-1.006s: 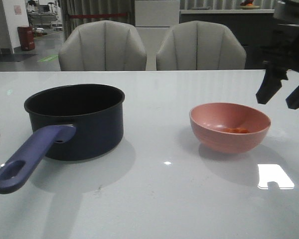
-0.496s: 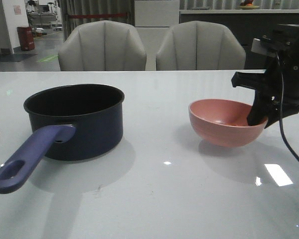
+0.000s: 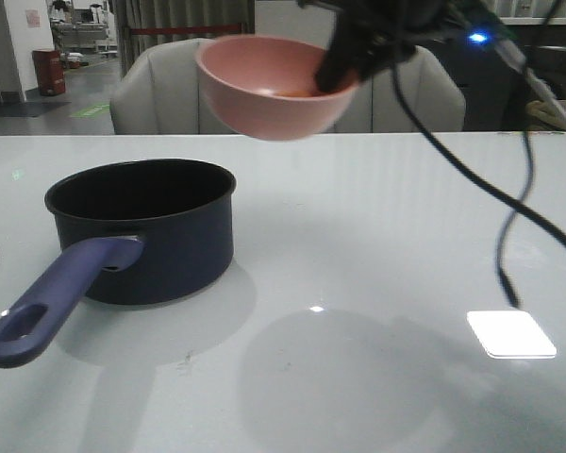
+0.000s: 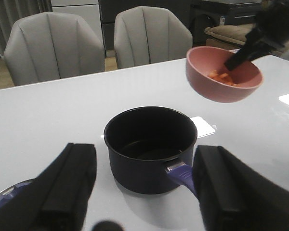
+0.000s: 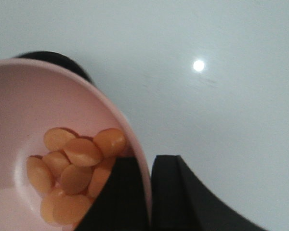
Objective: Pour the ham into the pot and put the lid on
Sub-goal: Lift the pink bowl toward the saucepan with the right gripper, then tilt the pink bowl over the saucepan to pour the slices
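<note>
We see the right gripper (image 3: 344,66), clamped on the pink bowl's (image 3: 274,87) rim, has lifted it with the ham (image 5: 74,171) off the bench (image 3: 377,236), while the left gripper (image 4: 142,185) stays spread apart.

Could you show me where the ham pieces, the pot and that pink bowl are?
ham (image 5: 72,173), right wrist view, on the middle of the pile.
pot (image 3: 170,247), front view, on its dark outer wall.
pink bowl (image 3: 264,99), front view, on its outer side.

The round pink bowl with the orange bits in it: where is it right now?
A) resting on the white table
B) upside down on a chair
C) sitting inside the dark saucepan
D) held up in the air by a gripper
D: the right gripper pinches the rim of the round pink bowl, which hangs clear above the white table, beside the dark navy saucepan.
</note>
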